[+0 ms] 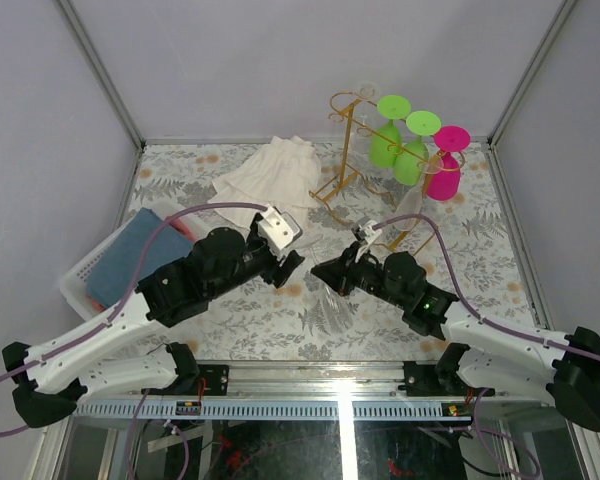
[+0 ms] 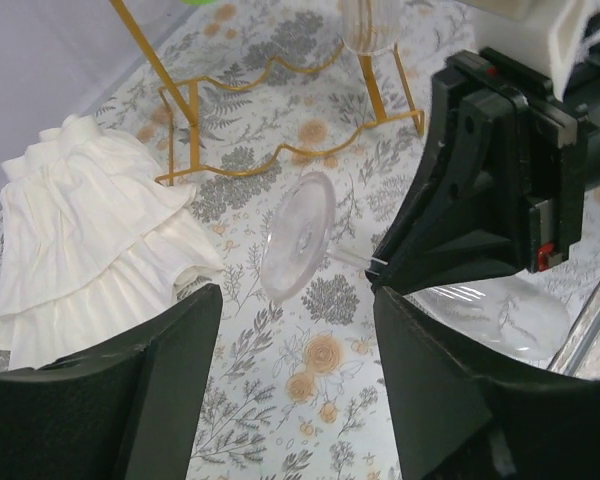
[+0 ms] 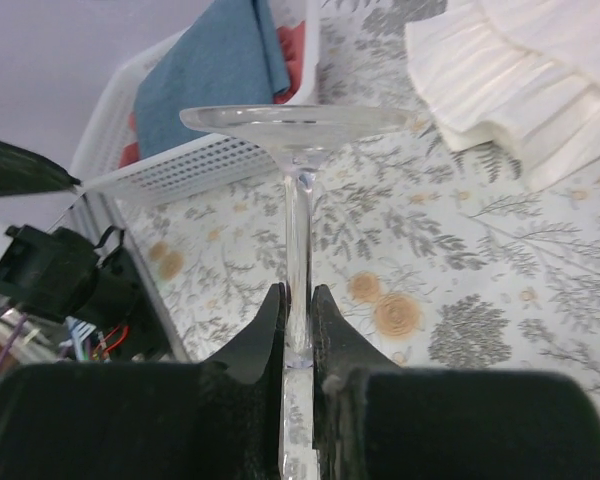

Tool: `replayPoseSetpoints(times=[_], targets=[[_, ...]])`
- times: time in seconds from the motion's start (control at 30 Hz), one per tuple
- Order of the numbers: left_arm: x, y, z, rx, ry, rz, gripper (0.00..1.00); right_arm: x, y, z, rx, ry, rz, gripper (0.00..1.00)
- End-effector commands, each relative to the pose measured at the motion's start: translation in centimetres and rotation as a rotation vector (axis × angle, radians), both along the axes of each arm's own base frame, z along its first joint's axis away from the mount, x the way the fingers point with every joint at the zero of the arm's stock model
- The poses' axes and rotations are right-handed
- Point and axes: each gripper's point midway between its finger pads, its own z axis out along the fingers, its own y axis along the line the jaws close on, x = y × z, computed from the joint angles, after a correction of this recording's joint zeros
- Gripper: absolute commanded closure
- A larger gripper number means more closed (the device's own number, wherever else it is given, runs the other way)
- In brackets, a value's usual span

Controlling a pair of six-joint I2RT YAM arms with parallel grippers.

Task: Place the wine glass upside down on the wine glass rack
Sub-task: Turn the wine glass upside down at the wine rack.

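While the right gripper (image 3: 298, 303) pinches the thin stem of the clear wine glass (image 3: 298, 122) between its two dark fingers, drawn in narrow against it, the left gripper (image 2: 296, 298) faces it from close by with its fingers spread wide and nothing held between them. Both meet over the middle of the table (image 1: 240, 322), which has a grey and orange floral cover, and their tips are near each other but apart. The glass lies on its side, its round foot turned toward the left gripper, just ahead of that open gap and touching neither finger. Its bowl points the other way, tucked low under the right gripper's body. I cannot tell from here whether the bowl rests on the cover or hangs just above it.

Well behind them, at the far side of the table, stands the wine glass rack (image 1: 347, 150), tall gold wire with curled ends. Two green glasses (image 1: 388, 138) and a pink glass (image 1: 444, 172) hang on it upside down, feet uppermost. A white cloth (image 1: 270, 175) lies crumpled to the left of the rack's base. Further left, by the table edge, a white basket (image 1: 80, 272) holds a folded blue cloth (image 1: 140, 250)
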Motion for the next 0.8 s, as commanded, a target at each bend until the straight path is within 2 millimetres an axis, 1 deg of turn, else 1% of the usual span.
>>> replayPoseSetpoints(times=[0.0,0.07,0.13,0.23,0.3,0.4,0.5,0.67,0.77], targets=[[1.3,0.1,4.9,-0.199,-0.045,0.107,0.36,2.6,-2.0,3.5,0.059,-0.18,-0.163,1.0],[2.3,0.5,5.2,-0.227,-0.025,0.157,0.35,3.1,-2.5,3.8,0.053,-0.247,-0.189,1.0],[3.5,1.1,5.2,-0.258,0.013,0.2,0.33,3.1,-2.7,4.6,0.054,-0.373,-0.181,1.0],[5.3,2.3,5.0,-0.33,0.09,0.243,0.32,3.2,-3.6,6.0,0.132,-0.53,-0.223,1.0],[6.3,3.0,4.7,-0.375,0.127,0.263,0.31,3.8,-4.4,6.8,0.151,-0.614,-0.286,1.0],[7.4,4.1,3.9,-0.407,0.155,0.303,0.3,5.2,-4.9,6.9,0.11,-0.683,-0.347,1.0],[7.9,4.8,3.1,-0.405,0.161,0.335,0.29,6.2,-5.0,7.7,0.146,-0.739,-0.352,1.0],[8.2,5.7,2.1,-0.389,0.154,0.377,0.26,9.3,-5.5,9.1,0.222,-0.773,-0.361,1.0],[8.4,6.1,1.5,-0.383,0.156,0.403,0.23,11.2,-5.1,10.3,0.243,-0.814,-0.38,1.0]])
